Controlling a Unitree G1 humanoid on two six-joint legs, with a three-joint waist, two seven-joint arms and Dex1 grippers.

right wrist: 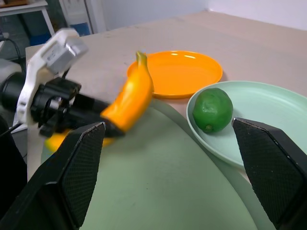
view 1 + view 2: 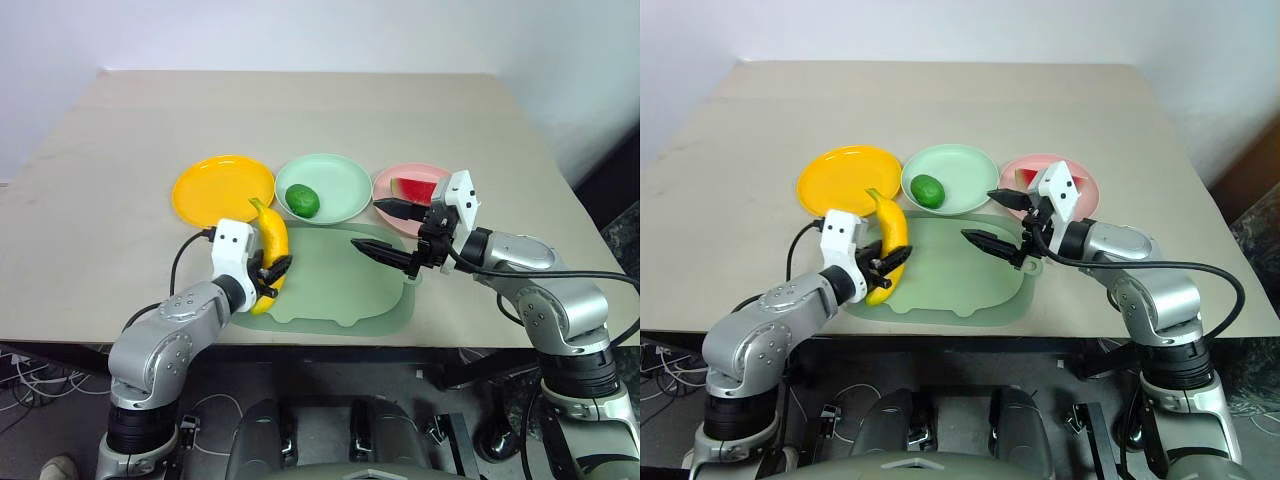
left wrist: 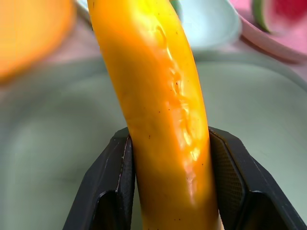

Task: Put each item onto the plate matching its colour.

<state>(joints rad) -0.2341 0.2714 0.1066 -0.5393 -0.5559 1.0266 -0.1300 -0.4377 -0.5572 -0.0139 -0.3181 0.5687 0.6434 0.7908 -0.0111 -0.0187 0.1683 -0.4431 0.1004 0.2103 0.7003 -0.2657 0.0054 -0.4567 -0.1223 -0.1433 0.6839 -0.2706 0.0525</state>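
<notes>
From my head, my left gripper (image 2: 270, 270) clamps the long, curved, smooth yellow plastic banana (image 2: 270, 240) above the translucent green mat (image 2: 340, 285), beside the round orange-yellow plate (image 2: 222, 186). From my right wrist, my right gripper (image 1: 168, 167) gapes wide, holding nothing.

Both head cameras look down and forward over the table (image 2: 120, 130), taking in its far edge and near edge alike. The left wrist camera sits close against the banana (image 3: 158, 115), facing the plates. The right wrist camera looks low across the mat (image 1: 158, 182); both wrist views share the green plate (image 1: 268, 110).
</notes>
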